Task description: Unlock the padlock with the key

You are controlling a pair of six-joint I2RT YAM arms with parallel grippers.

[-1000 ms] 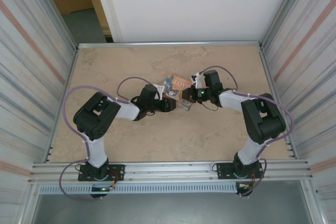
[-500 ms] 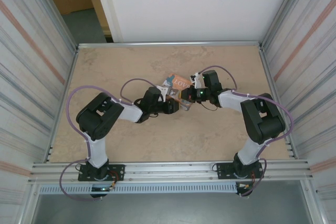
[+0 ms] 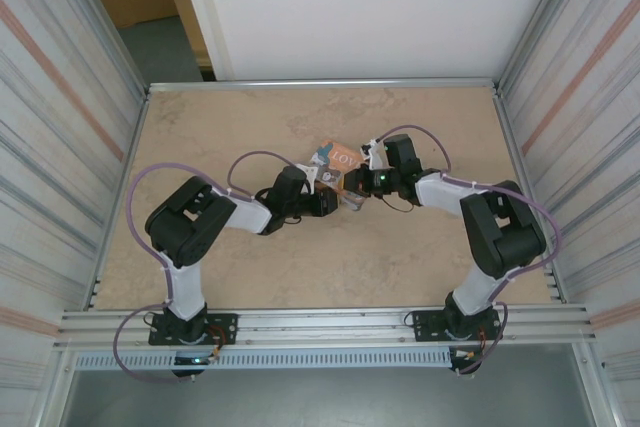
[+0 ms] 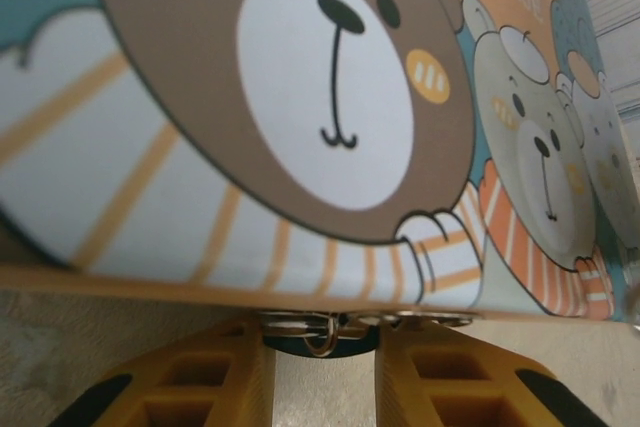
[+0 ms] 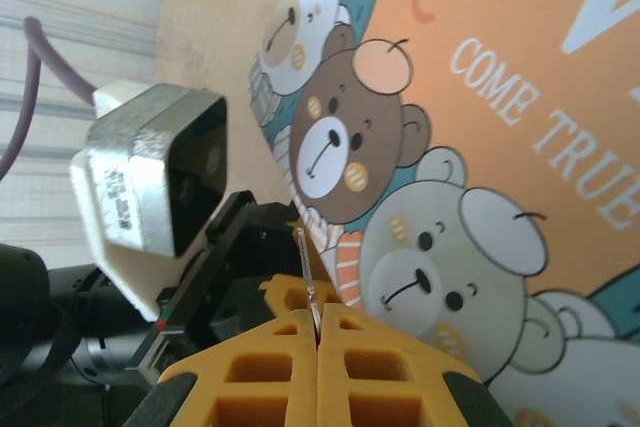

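The left pincer (image 4: 325, 349) showed only its two yellow fingertips at the bottom of its wrist view. They stood a little apart, and it could not be told whether they pressed on what lay between them. Between those tips sat a small dark-blue shape with a silver loop on it, apparently the padlock (image 4: 295, 344). Most of it was hidden under the lower edge of the tin (image 4: 330, 97), and too little showed to reveal a keyhole. The right pincer (image 5: 317, 322) was closed tight on the key (image 5: 305, 267), a thin silver strip seen edge-on. The key rose from the tips toward the tin's printed face, with its head buried between the pads. Just to the left of the key stood the left arm's wrist camera (image 5: 150, 182), a grey and white block, with that arm's dark body below it. Beyond lay the orange and teal tin with its cartoon bears and the words COME TRUE. From above, both arms met at the near edge of the tin in the middle of the table (image 3: 250, 127). There the padlock and key were too small and too crowded by the pincers to make out.
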